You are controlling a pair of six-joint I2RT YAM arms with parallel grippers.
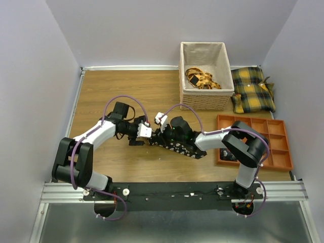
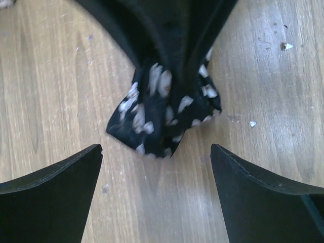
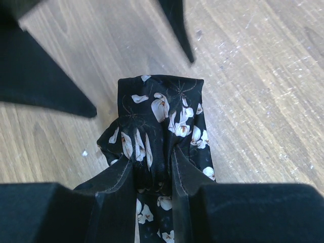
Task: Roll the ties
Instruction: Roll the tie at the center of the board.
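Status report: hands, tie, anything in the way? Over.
Left hand wide open, facing the tie. Right hand pinching its bunched end on the table. Basket and orange tray off right, apart from both hands.

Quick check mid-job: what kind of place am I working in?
Probably a lab test cell: plain walls box in the wooden table, with a metal mounting rail along its near edge.

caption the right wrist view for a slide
Right claw pinching a bunched black flower-printed fabric necktie on a wooden table
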